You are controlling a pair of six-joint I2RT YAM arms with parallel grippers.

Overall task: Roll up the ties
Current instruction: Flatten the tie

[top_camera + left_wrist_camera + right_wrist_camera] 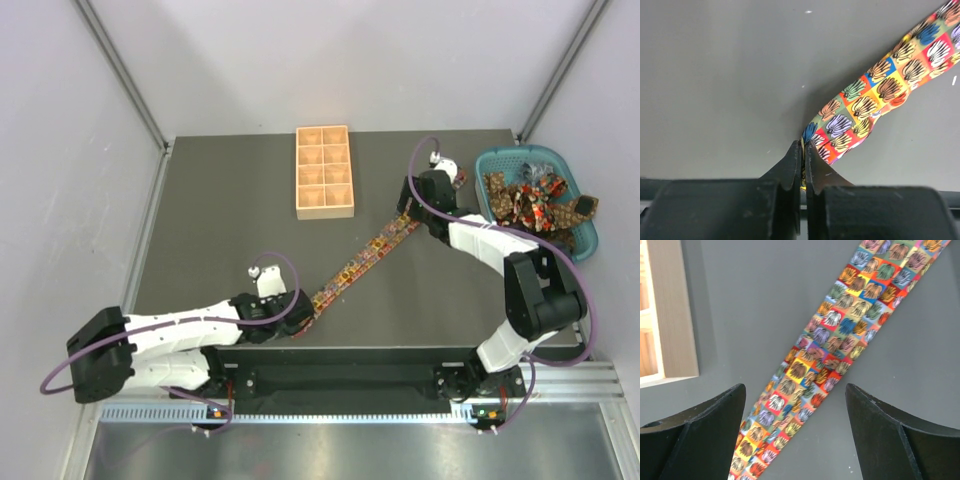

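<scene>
my left gripper point(803, 150) pinches the tie point(875, 97) end, its tip hidden between them. my right gripper point(795, 440) is spread wide above it.

A tan wooden tray point(324, 172) of eight compartments, two across and four deep, sits at the far middle of the dark grey surface point(220, 230), just left of the right claw point(409, 207) and well beyond the left claw point(307, 320). A teal plastic basket point(584, 238) with a slotted rim stands at the surface's far right edge, to the right of the right claw. Pale walls enclose the scene; a ribbed metal rail point(330, 410) runs along the near edge.
</scene>
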